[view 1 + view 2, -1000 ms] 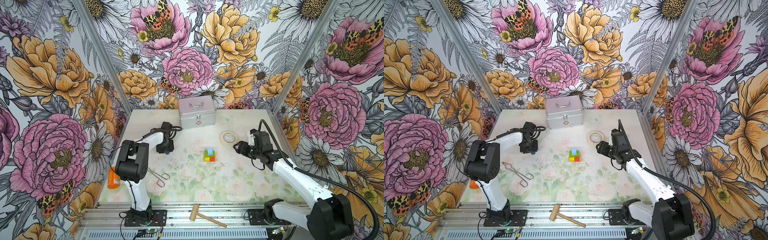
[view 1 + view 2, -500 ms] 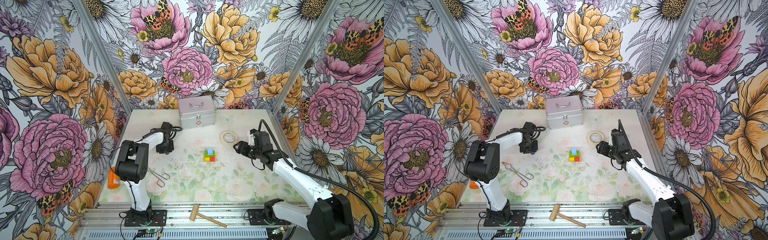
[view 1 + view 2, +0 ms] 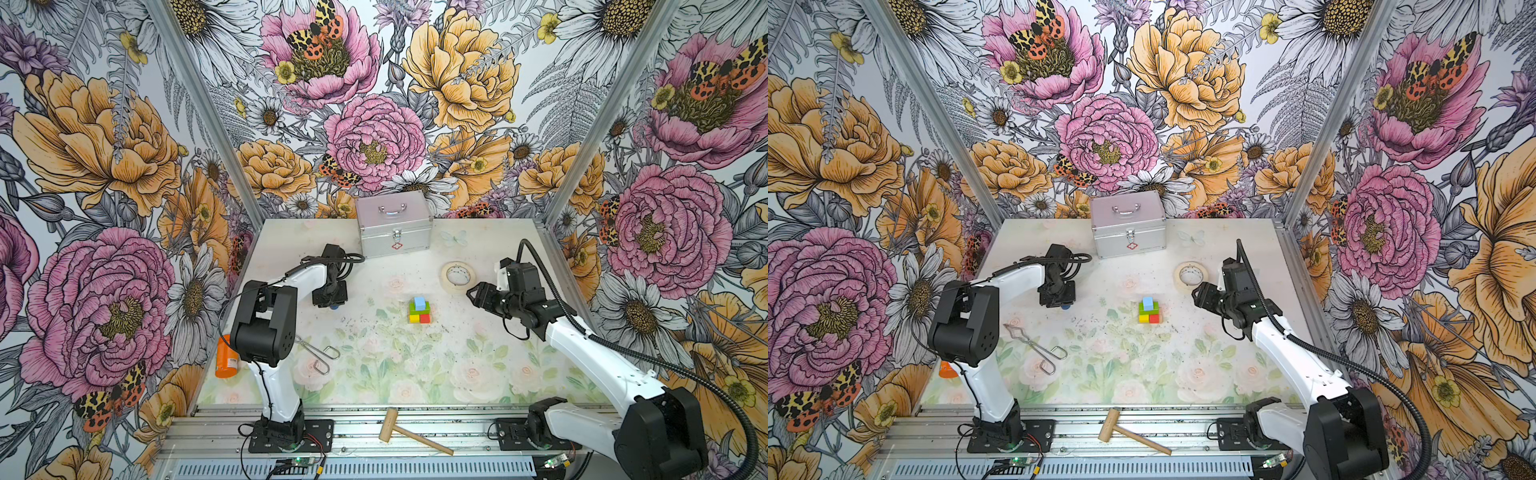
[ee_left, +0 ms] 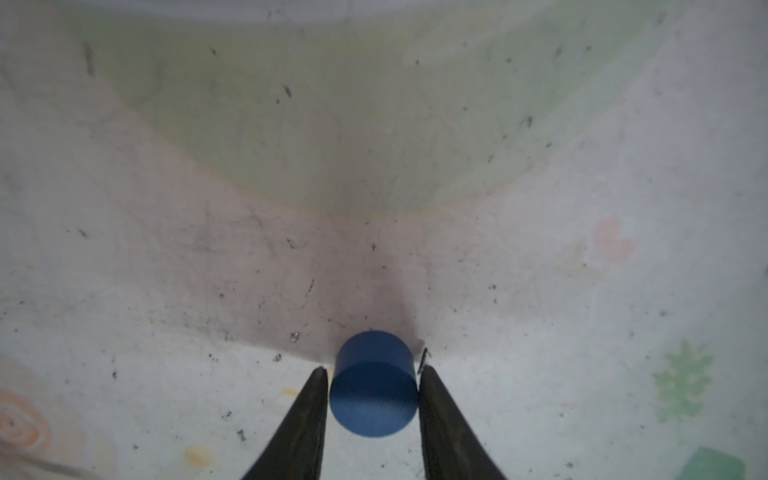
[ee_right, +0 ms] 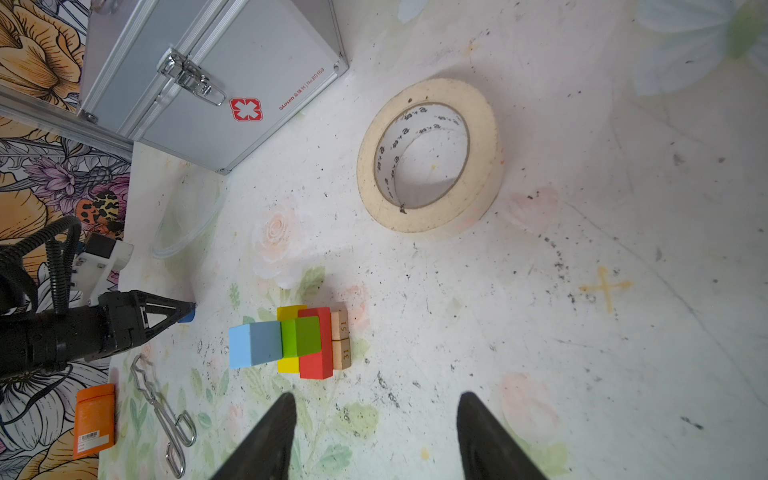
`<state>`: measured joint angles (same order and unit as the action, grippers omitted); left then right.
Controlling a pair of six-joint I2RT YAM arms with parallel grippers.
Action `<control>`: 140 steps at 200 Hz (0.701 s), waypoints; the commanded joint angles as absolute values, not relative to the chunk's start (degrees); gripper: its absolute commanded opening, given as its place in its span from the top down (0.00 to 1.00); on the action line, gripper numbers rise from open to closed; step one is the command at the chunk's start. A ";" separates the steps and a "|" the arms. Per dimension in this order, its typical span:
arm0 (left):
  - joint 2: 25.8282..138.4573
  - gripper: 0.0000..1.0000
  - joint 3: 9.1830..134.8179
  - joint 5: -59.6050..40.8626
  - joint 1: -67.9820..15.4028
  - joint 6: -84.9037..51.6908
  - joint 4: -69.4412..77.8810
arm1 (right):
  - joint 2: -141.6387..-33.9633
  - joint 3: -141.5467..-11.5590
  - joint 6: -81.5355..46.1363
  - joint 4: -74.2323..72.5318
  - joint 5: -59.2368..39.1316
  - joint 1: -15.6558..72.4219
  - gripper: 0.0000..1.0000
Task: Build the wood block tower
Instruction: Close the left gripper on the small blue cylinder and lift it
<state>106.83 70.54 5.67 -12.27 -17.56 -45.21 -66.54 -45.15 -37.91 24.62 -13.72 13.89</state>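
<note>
Mallet (image 3: 417, 436) on the rail at the bottom edge of both top views; wire tongs (image 3: 318, 353) lie on the bench (image 3: 478, 374) up and to the left of it. At mid-height, right of centre, the right pincer (image 3: 471, 293) stands wide open and empty, tips aimed left at the tower (image 3: 419, 311), well apart from it. The tower sits at frame centre: tan bars (image 5: 340, 338) lowest, then the yellow bar (image 3: 414, 318) and red bar (image 3: 424, 318) with their ends toward the lower edge, the green bar (image 3: 419, 308) crosswise left to right, and the light blue cube (image 3: 419, 300) on top. Left of centre, the left pincer (image 4: 372, 370) points down, its fingers (image 4: 309, 415) closed against both sides of the dark blue cylinder (image 4: 374, 395), which stands upright on the bench. Farther up are the tape roll (image 3: 446, 277) and the metal case (image 3: 395, 232)
</note>
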 commanded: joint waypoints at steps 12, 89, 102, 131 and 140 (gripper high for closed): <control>105.81 0.61 70.23 6.48 -12.70 -17.13 -45.42 | -66.60 -44.71 -37.97 24.35 -14.02 13.58 0.37; 106.30 0.67 70.15 6.20 -12.66 -17.02 -45.44 | -66.29 -44.28 -37.96 24.35 -13.80 13.54 0.37; 106.33 0.68 70.14 6.11 -12.70 -16.98 -45.44 | -66.31 -44.36 -37.96 24.35 -13.85 13.56 0.37; 106.59 0.74 70.22 5.91 -12.66 -16.88 -45.45 | -66.43 -44.32 -38.04 24.35 -13.89 13.62 0.37; 106.57 0.76 70.22 5.64 -12.63 -16.88 -45.49 | -66.35 -44.33 -38.04 24.35 -13.89 13.53 0.37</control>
